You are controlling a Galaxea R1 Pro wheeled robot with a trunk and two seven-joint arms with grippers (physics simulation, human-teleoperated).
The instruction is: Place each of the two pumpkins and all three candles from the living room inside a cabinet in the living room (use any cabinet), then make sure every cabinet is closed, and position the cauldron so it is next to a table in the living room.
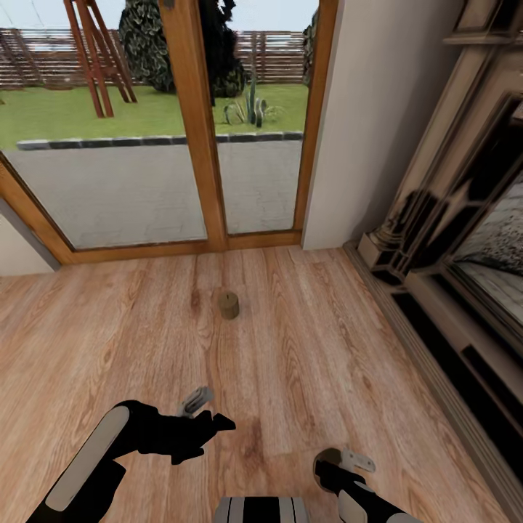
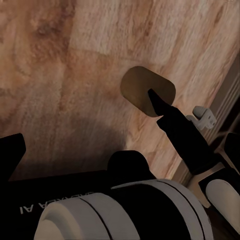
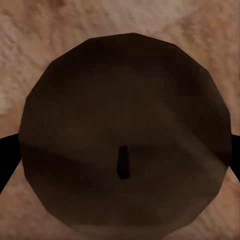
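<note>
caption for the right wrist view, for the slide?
Right gripper closed around a candle, viewed end-on with its wick showing, above the wooden floor.

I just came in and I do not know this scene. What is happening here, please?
A two-armed robot stands on a wooden floor before tall glass doors. Its right gripper seems closed around a short, stubby, brownish candle, whose round top with a dark wick faces the right wrist camera. A second short beige-grey candle stands alone on the floor ahead, near the doors. The left gripper hangs empty above the floor. A dark fireplace surround is at the right.
</note>
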